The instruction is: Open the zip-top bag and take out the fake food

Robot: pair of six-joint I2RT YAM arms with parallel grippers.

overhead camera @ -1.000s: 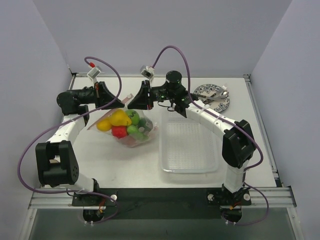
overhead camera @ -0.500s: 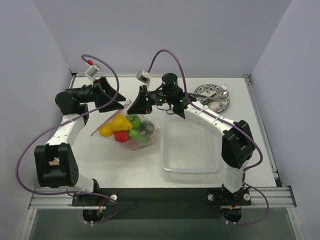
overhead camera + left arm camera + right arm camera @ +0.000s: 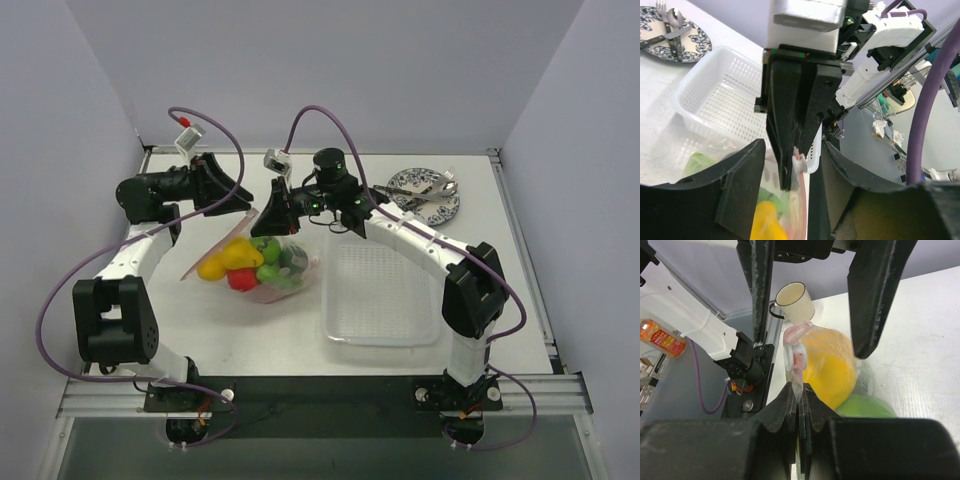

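Note:
The zip-top bag [image 3: 292, 272] lies at the table's left centre with the fake food [image 3: 240, 262] inside: yellow, red and green pieces. My right gripper [image 3: 262, 226] is shut on the bag's top edge, just below the white slider [image 3: 795, 355] on the pinkish zip strip [image 3: 804, 200]. My left gripper [image 3: 243, 197] is open. Its fingers [image 3: 735, 190] straddle the slider end and the right gripper's tips without touching them. In the right wrist view a yellow piece [image 3: 829, 362] and a green piece [image 3: 865, 407] sit beyond the right gripper [image 3: 800, 390].
A white mesh tray [image 3: 380, 290] stands right of the bag. A blue-patterned plate [image 3: 452, 210] with cutlery sits at the back right. On the table's left edge is a mug [image 3: 792, 302], and beyond the edge an orange bottle [image 3: 660, 337].
My left gripper has opened and let go of the bag's mouth, rising slightly toward the back. My right gripper has lowered its end of the bag slightly.

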